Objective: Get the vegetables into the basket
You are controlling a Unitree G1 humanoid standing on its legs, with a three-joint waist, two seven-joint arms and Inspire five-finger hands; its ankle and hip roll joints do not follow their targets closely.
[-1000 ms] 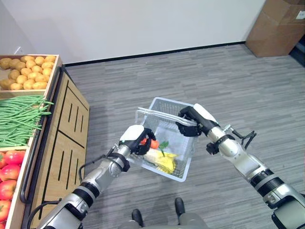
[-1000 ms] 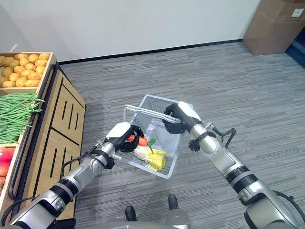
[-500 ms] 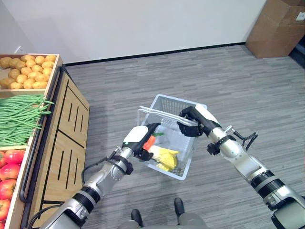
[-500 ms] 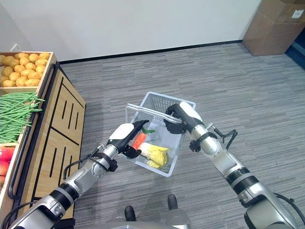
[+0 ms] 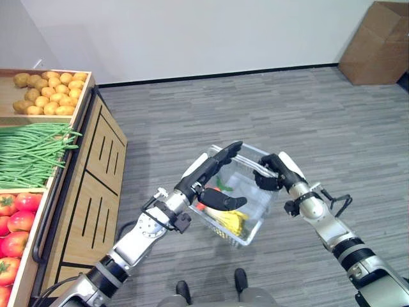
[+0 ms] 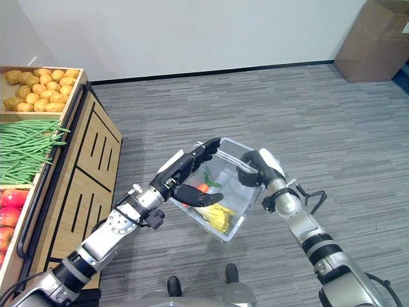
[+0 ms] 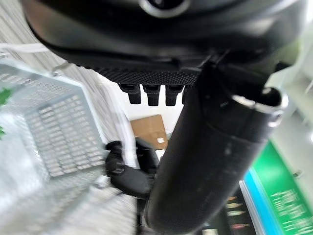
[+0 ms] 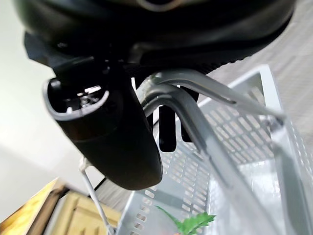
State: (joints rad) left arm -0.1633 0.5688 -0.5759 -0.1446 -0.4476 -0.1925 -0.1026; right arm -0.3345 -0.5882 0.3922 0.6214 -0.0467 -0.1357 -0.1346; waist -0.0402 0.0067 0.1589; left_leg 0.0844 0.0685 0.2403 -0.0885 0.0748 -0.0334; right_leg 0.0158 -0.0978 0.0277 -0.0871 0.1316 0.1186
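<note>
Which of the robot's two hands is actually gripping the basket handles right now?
The right hand: its fingers are curled round the handles of the basket. The left hand is open, fingers straight, over the basket's left side.

The silver-grey left arm reaches up from the lower left with its dark left hand (image 5: pixel 206 181) spread open, fingers (image 5: pixel 220 158) straight and thumb held apart, while the right arm comes in from the lower right, its right hand (image 5: pixel 273 174) curled closed round grey wire handles (image 8: pixel 205 117).
</note>
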